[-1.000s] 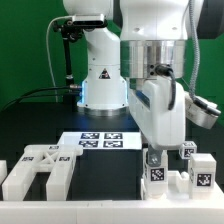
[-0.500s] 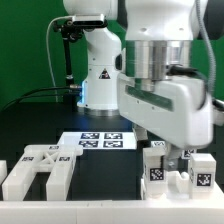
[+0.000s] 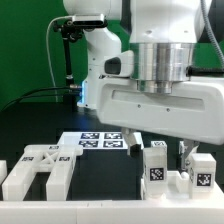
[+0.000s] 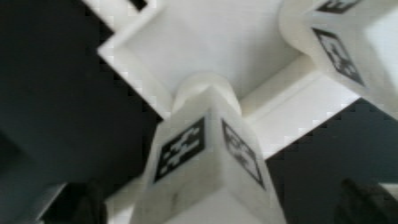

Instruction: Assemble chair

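A white Panda arm fills the exterior view. Its gripper (image 3: 163, 148) hangs low over a cluster of white chair parts on the exterior view's right side of the black table (image 3: 110, 185). The jaws stand wide apart, one on each side of an upright leg bar (image 3: 157, 168). Neither appears to touch it, and nothing is held.

Just beside the bar, further toward the exterior view's right, stands a second tagged block (image 3: 203, 172). A frame-shaped chair part (image 3: 35, 170) lies well apart on the exterior view's left. The marker board (image 3: 100, 140) lies flat further back, between the two groups.

The wrist view looks down the length of the leg bar, its tagged faces close to the lens, with a broader white part (image 4: 187, 50) beyond it.

The step in hand seems to concern this bar — whether gripping it or backing off cannot be told. Either way, it is best to keep the bar centred between the jaws and move straight along its length, so neither jaw tips it or knocks the neighbouring block.
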`<state>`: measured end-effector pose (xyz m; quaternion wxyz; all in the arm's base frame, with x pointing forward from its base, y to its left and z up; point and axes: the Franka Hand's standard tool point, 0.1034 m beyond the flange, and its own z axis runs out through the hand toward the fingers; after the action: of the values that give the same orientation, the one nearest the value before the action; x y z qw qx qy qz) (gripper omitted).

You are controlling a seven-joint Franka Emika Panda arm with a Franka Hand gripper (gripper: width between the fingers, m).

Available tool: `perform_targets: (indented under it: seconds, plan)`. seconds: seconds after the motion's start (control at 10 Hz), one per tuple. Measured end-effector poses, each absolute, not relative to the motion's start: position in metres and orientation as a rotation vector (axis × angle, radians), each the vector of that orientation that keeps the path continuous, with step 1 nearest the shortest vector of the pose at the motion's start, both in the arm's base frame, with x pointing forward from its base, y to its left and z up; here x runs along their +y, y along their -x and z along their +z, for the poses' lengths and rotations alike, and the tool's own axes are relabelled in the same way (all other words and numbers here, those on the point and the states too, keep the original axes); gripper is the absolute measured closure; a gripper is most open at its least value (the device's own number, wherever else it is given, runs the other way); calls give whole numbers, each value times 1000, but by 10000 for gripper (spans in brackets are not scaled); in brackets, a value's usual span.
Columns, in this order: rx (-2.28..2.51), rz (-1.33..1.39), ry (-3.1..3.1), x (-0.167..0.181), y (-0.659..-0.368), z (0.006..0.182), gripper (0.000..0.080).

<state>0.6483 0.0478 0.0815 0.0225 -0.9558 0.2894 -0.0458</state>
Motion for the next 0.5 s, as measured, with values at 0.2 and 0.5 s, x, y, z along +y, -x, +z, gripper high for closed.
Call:
perform_targets:
  seconds: [0.2,0.5]
  plan:
    - [660,-148,3019,42,-649,84,150]
    - [680,-146,3014,44,-649,83,150]
